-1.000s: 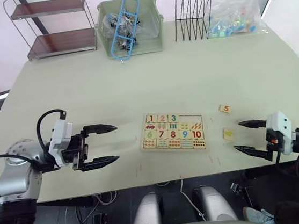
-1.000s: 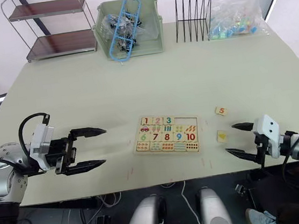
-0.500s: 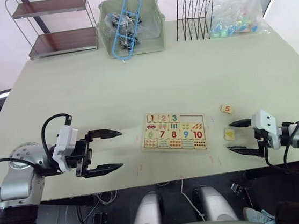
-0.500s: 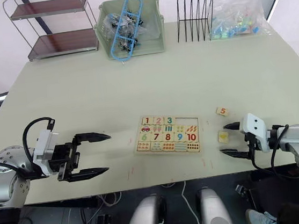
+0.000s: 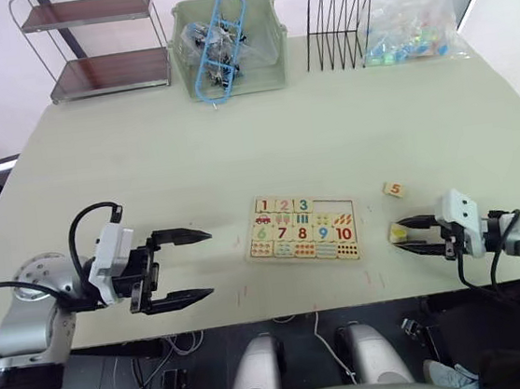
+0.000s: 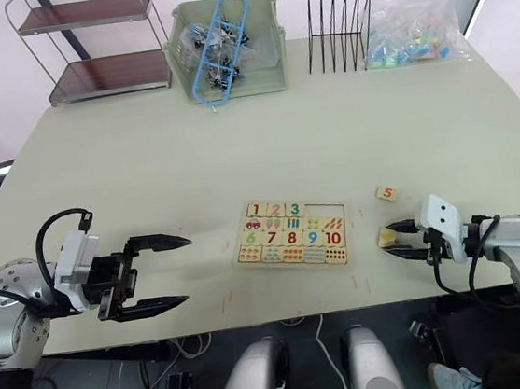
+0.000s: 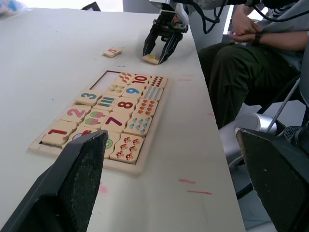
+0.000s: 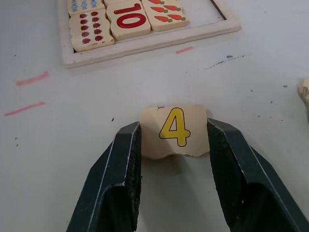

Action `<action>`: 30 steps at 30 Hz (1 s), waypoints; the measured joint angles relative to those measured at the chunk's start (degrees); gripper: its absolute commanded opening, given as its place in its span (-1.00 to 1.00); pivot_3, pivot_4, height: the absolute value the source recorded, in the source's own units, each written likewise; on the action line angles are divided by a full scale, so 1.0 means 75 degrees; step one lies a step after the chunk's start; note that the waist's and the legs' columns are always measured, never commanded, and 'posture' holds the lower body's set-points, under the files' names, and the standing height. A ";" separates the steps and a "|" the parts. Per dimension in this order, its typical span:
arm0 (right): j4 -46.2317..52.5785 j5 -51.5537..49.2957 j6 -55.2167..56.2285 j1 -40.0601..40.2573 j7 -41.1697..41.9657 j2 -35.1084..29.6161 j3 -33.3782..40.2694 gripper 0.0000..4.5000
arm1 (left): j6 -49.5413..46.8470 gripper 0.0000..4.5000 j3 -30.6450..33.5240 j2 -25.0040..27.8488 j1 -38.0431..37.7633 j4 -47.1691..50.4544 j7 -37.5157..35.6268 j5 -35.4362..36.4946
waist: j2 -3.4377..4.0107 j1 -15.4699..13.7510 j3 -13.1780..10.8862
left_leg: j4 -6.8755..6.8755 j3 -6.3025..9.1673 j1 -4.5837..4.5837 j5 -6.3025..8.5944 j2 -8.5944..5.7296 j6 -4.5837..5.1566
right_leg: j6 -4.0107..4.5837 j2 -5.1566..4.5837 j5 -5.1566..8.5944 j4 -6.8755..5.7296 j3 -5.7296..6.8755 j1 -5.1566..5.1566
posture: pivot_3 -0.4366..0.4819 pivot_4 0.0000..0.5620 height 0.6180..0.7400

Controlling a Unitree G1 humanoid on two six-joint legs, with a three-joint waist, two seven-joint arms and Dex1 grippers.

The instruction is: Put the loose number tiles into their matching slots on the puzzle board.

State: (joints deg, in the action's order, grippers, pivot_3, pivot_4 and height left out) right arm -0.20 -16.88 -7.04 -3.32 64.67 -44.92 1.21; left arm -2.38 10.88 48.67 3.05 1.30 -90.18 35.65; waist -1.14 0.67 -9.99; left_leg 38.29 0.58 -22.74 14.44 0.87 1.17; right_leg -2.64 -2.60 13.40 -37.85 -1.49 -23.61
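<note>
Left eye view:
- right gripper (image 5: 406,237): low on the table (image 5: 236,150), fingers narrowed around the yellow 4 tile (image 5: 397,232), tips at the tile's two sides
- 4 tile position: just right of the puzzle board (image 5: 302,229), on bare table, apart from the board edge
- 5 tile (image 5: 393,190): on the table, farther from the robot than the 4 tile, up-right of the board
- nearer arm: right, both loose tiles lie on its side
- left gripper (image 5: 191,265): fingers spread wide, nothing between them, well left of the board
- board contents: 1, 2, 3 seated in the top row; two slots (image 5: 338,206) at the right end of that row look vacant; lower rows full

Left wrist view:
- right gripper: fingers straddling the 4 tile, tile flat on the table
- vacant recess: bare floor of the tray visible past the 3 tile (image 7: 89,97), on the side nearest the loose tiles
- person (image 7: 251,58): seated beside the table edge, hands clasped

Right wrist view:
- grip: black fingers (image 8: 120,179) flank the 4 tile's left and right edges; touching or very close, firm pinch cannot be confirmed
- tile orientation: square, numeral upright toward the camera, lying flat
- direction to board: board corner with the 10 lies straight beyond the tile

Back of table:
- green bin (image 5: 224,44): holds bagged items and a blue frame
- clear bag (image 5: 410,27): small coloured pieces
- wire rack (image 5: 338,26), shelf (image 5: 93,44): nothing in them
</note>
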 measured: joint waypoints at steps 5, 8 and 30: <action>0.0882 -0.0241 -0.0949 0.0618 -0.0954 0.0251 0.0385 -0.37 | 0.0232 1.00 0.0050 -0.0041 -0.0016 0.0010 0.0053 -0.0076 | 0.0000 -0.0003 0.0000 | 0.0000 0.0000 -0.0001 0.0000 0.0001 0.0000 | 0.0003 0.0000 0.0002 0.0000 -0.0001 -0.0001 | -0.05 -0.47 1.00; 0.1638 -0.0537 -0.1889 0.0972 -0.1656 0.0350 0.0817 -0.37 | 0.0288 1.00 0.0131 -0.0041 -0.0018 -0.0010 0.0066 -0.0083 | 0.0001 -0.0004 -0.0001 | -0.0001 0.0003 -0.0003 0.0000 0.0002 0.0000 | 0.0002 -0.0001 0.0002 0.0001 0.0000 -0.0001 | -0.05 -0.47 1.00; 0.5907 -0.1079 -0.7594 0.1432 -0.7714 0.3908 0.1178 -0.37 | 0.0352 1.00 0.0278 -0.0024 0.0016 -0.0301 -0.0016 -0.0089 | -0.0002 0.0016 0.0001 | -0.0006 0.0007 -0.0011 0.0000 0.0016 0.0000 | 0.0006 0.0005 0.0032 0.0002 -0.0002 -0.0016 | -0.05 -0.47 1.00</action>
State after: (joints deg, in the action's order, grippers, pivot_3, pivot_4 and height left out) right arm 44.10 -24.98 -64.00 7.42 6.81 -15.61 10.05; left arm 0.26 12.96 48.49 3.17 -0.96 -90.31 34.98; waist -1.15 0.79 -9.98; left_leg 38.25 0.63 -22.83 14.44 0.98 1.17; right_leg -2.59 -2.55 13.64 -37.84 -1.51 -23.72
